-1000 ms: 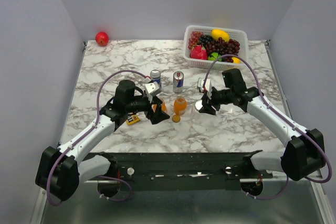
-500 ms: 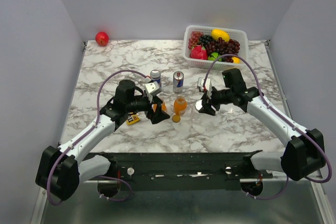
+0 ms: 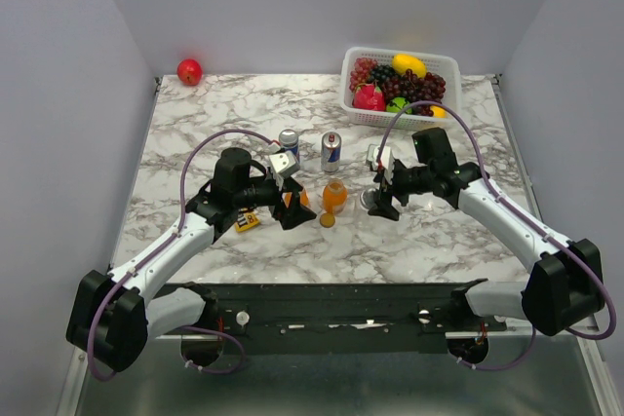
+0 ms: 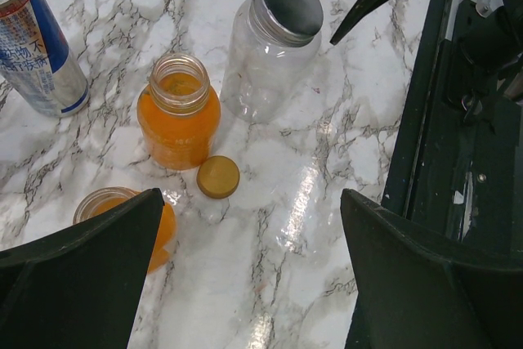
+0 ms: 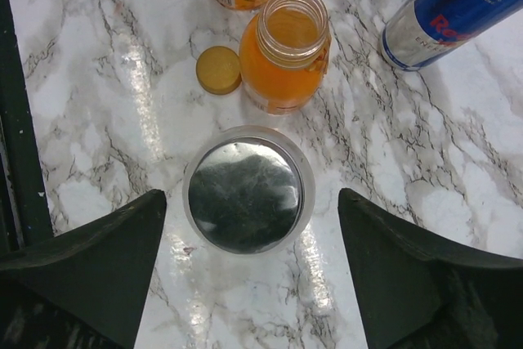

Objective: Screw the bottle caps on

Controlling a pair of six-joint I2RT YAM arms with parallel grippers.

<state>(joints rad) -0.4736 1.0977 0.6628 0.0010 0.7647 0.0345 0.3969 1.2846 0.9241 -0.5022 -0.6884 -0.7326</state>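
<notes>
A clear glass jar stands on the marble with the silver-grey lid resting on its mouth; I cannot tell if the lid is screwed tight. My right gripper is open, its fingers on either side of the jar and not touching it. An uncapped bottle of orange liquid stands just beyond, with one orange-gold cap lying beside it. A second orange bottle is partly behind the left fingers. My left gripper is open and empty over bare marble. The other small cap is out of view.
Two blue-and-silver cans stand behind the bottles. A white basket of fruit sits at the back right and a red apple at the back left corner. A small yellow item lies by the left arm.
My right gripper has opened wider, over the jar. The left arm and the bottles have not moved.
</notes>
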